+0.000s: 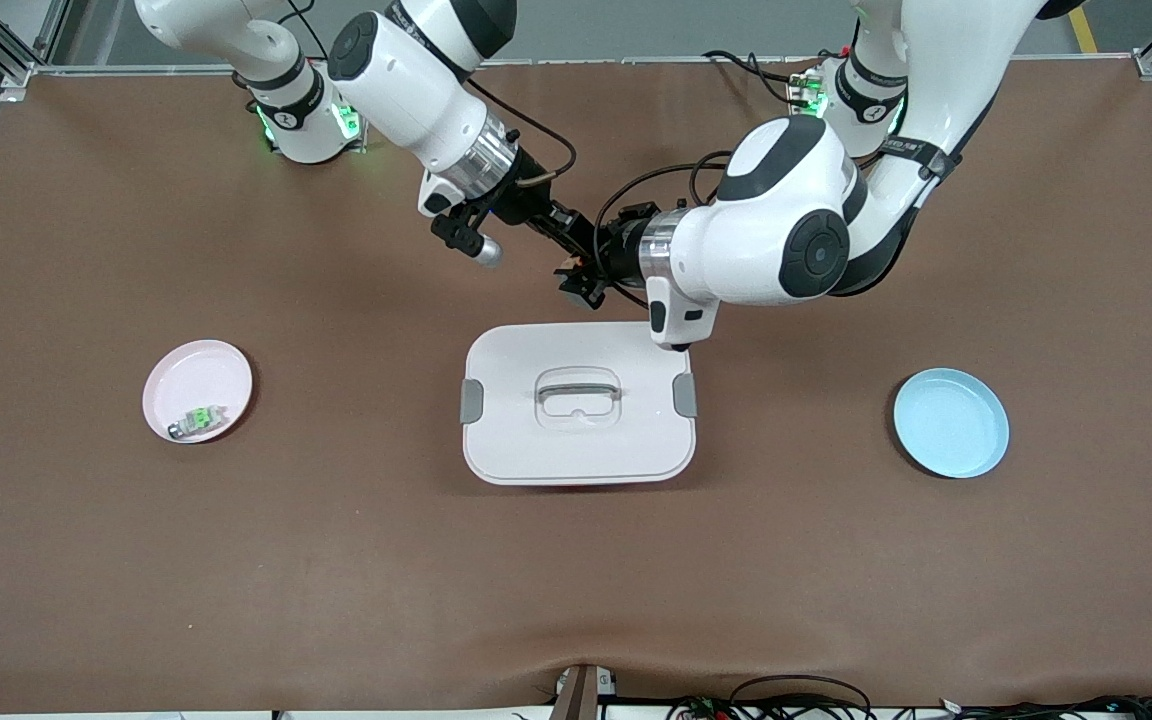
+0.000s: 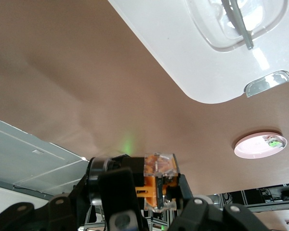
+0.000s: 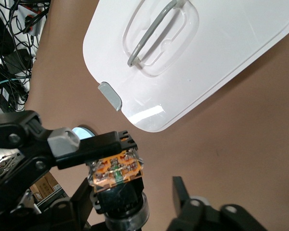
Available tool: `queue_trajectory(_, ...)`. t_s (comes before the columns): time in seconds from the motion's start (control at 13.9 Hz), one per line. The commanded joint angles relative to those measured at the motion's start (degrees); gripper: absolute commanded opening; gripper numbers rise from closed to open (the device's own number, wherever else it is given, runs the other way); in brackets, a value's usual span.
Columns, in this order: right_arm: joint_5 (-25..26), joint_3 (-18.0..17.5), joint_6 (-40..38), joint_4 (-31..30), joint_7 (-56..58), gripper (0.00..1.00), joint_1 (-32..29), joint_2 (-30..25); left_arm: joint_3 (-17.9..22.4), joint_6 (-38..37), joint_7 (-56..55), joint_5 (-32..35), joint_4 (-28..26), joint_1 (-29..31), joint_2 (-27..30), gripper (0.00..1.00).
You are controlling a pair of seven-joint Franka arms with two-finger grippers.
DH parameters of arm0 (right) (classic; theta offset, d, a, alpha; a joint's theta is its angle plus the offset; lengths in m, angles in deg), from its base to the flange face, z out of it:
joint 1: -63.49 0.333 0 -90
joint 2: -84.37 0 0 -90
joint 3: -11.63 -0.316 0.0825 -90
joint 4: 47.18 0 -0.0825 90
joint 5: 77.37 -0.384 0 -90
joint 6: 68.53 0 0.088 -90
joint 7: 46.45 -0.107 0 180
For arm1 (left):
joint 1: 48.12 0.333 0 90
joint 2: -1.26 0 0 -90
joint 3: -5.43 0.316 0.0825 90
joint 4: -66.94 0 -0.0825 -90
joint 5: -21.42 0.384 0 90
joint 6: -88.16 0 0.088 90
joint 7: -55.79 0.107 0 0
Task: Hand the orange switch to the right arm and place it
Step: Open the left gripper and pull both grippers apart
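The counter (image 1: 336, 560) carries a white lidded box (image 1: 578, 440) at centre frame. Just above it, the left end effector (image 1: 586, 270) is clamped on the orange switch (image 2: 159, 180); the right end effector (image 3: 135, 187) brackets it, fingers apart.

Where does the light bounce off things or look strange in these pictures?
Right wrist view: a bright glare patch on the white lid. Left wrist view: a faint green glow on the brown table, and the orange switch shows close and large. Front view: even light, soft shadows.
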Motion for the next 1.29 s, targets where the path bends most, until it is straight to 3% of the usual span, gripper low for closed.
queue_trajectory(0.0, -0.3, 0.6, 0.0, 0.8, -0.4, 0.23, 0.8, 0.8, -0.1, 0.2, -1.3, -0.9, 1.0, -0.4, -0.3, 0.0)
queue_trajectory(0.14, -0.3, 0.6, 0.0, 0.8, -0.3, 0.1, 0.8, 0.8, -0.1, 0.2, -1.3, -0.9, 1.0, -0.3, -0.3, 0.0)
queue_trajectory(0.36, -0.3, 0.6, -0.1, 0.8, -0.3, 0.09, 0.7, 0.8, -0.1, 0.2, -1.2, -0.9, 1.0, -0.2, -0.3, 0.0)
queue_trajectory(0.43, -0.3, 0.6, -0.3, 0.8, -0.3, 0.1, 0.6, 0.8, 0.0, 0.2, -1.2, -0.9, 1.1, -0.1, -0.2, 0.06)
queue_trajectory(0.5, -0.3, 0.6, -0.3, 0.8, -0.4, 0.1, 0.6, 0.7, 0.0, 0.2, -1.1, -0.9, 1.1, -0.1, 0.0, 0.32)
queue_trajectory(0.57, -0.3, 0.6, -0.4, 0.8, -0.4, 0.1, 0.5, 0.7, 0.0, 0.2, -1.0, -0.4, 1.1, -0.1, 0.2, 0.99)
queue_trajectory(0.86, -0.2, 1.0, -2.0, 1.1, -0.1, 0.1, -0.2, -0.3, 0.3, -0.3, -0.9, -0.2, 2.3, 0.9, 1.1, 1.0)
queue_trajectory(1.22, 0.6, 1.2, -18.8, 3.3, 5.3, 0.1, -6.3, -5.1, 0.6, -0.7, -0.4, 8.2, 2.8, 4.2, 2.9, 1.0)
